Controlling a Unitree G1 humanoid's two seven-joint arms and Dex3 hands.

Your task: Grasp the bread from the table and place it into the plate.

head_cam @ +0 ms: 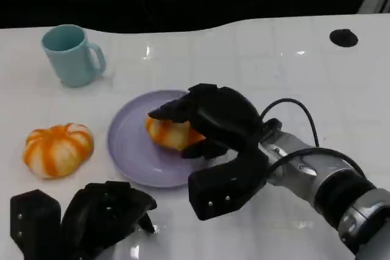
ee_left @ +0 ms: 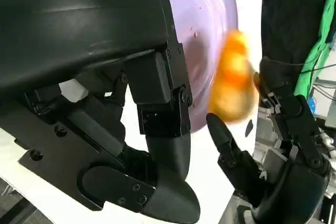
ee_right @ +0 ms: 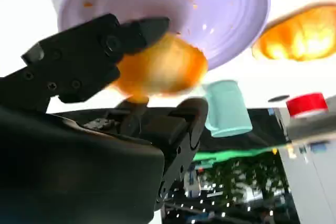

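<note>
An orange-and-white bread (head_cam: 167, 133) is held in my right hand (head_cam: 219, 117), whose fingers wrap over it from the right. It hangs just over the middle of the lilac plate (head_cam: 131, 150); whether it touches the plate I cannot tell. In the right wrist view the bread (ee_right: 157, 69) sits between the black fingers (ee_right: 89, 56) with the plate (ee_right: 210, 3) behind it. The left wrist view shows the bread (ee_left: 233, 85) against the plate (ee_left: 205, 14), with my right hand (ee_left: 278, 145) around it. My left hand (head_cam: 103, 211) rests at the near left, fingers curled in, holding nothing.
An orange-and-white striped round thing (head_cam: 58, 149) lies left of the plate. A light blue mug (head_cam: 72, 54) stands at the back left. A black round mark (head_cam: 343, 38) sits at the far right. The table's dark far edge runs along the back.
</note>
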